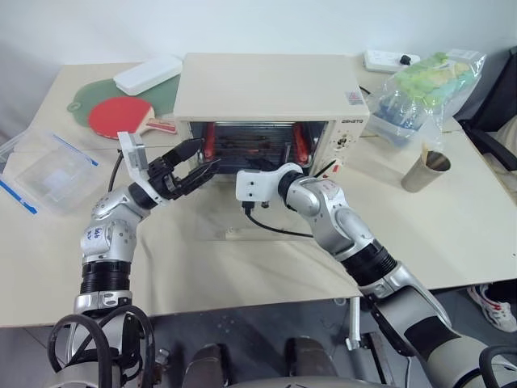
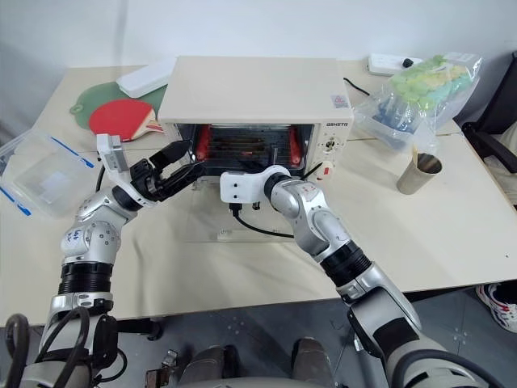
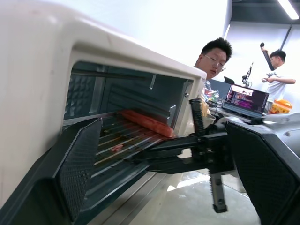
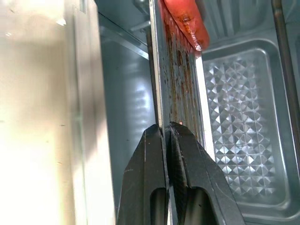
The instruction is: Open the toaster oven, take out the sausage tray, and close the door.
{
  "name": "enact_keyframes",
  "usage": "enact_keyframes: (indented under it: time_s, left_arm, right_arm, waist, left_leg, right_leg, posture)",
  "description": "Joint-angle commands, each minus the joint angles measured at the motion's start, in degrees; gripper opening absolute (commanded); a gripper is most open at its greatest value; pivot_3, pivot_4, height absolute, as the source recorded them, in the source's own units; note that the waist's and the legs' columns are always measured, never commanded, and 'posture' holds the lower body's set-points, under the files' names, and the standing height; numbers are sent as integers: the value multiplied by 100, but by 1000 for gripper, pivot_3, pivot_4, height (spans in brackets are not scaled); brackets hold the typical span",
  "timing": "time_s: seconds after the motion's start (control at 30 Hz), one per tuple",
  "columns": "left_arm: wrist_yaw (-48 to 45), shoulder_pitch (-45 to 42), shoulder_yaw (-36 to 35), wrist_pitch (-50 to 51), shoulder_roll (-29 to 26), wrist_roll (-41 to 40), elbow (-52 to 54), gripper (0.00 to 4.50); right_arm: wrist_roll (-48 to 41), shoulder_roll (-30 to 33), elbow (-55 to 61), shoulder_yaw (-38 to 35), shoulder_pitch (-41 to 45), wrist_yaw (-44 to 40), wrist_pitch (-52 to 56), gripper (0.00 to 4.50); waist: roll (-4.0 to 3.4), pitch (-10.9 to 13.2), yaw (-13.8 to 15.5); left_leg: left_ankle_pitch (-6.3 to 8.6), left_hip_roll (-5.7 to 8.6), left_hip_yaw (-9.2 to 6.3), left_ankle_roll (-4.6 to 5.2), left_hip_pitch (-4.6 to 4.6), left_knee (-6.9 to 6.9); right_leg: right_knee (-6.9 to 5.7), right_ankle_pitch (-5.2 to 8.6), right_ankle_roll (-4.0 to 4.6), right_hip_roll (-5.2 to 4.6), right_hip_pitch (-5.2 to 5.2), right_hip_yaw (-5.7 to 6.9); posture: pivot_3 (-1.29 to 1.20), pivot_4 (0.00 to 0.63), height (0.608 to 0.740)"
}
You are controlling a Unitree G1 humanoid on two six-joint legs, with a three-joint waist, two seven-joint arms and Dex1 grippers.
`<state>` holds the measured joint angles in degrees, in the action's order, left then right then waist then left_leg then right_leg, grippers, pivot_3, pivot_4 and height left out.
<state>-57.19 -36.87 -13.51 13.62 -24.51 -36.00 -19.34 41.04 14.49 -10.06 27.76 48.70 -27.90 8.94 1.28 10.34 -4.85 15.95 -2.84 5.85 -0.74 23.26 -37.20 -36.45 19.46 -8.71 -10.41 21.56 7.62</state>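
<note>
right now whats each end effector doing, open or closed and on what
Left end effector: open, holding nothing, by the oven mouth.
Right end effector: shut on the front edge of the tray inside the oven.

A pale beige table (image 1: pixel 452 242) fills the room's middle, set against a plain white wall (image 1: pixel 242 24). Grey floor (image 1: pixel 266 323) shows below its front edge. At the far right, a dark chair (image 1: pixel 497 121) stands beside the table. Light is even and soft.
</note>
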Motion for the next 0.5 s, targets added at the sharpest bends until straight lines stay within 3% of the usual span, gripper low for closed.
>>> enact_keyframes:
  time_s: [0.03, 0.5]
  left_arm:
    - [8, -118, -86, -102, -7, 28, -38, 4500]
    - [23, -15, -160, 130, -130, -81, 156, 4500]
  right_arm:
    - [-31, -78, 461, 24, -28, -41, -66, 37]
    - [266, -60, 1388, 128, -618, -247, 69, 37]
  waist:
    - [0, 0, 1]
    - [0, 0, -3]
  left_leg:
    - [0, 0, 0, 0, 0, 0]
    - [0, 0, 1, 0, 0, 1]
  right_leg:
    - [0, 0, 0, 0, 0, 0]
    - [1, 0, 0, 0, 0, 0]
  posture:
    - [0, 150, 740]
    - [0, 150, 740]
